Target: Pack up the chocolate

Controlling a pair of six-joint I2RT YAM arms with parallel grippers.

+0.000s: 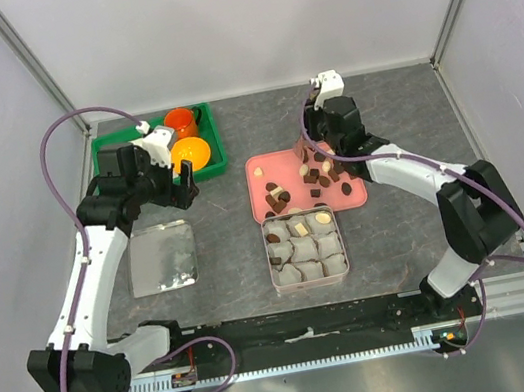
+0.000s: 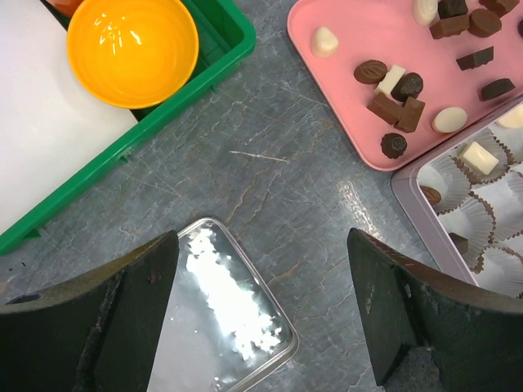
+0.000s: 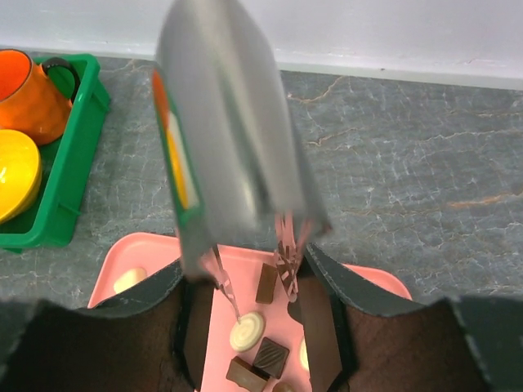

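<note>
Resting on the pink tray (image 1: 255, 169), most of the chocolate (image 1: 311, 175) lies loose, dark pieces mixed with a few pale ones. A few pieces sit in the paper cups (image 1: 304, 249) of the square tin (image 1: 342, 243) just in front of the tray. The tin's lid (image 1: 162, 257) lies apart, to the left. A green bin (image 1: 212, 139) holds an orange mug (image 1: 180, 122) and a yellow bowl (image 1: 192, 153). The right gripper (image 3: 257, 339) clamps metal tongs (image 3: 237, 147), their tips parted over the tray. The left gripper (image 2: 261, 245) hangs wide open between lid and tray.
</note>
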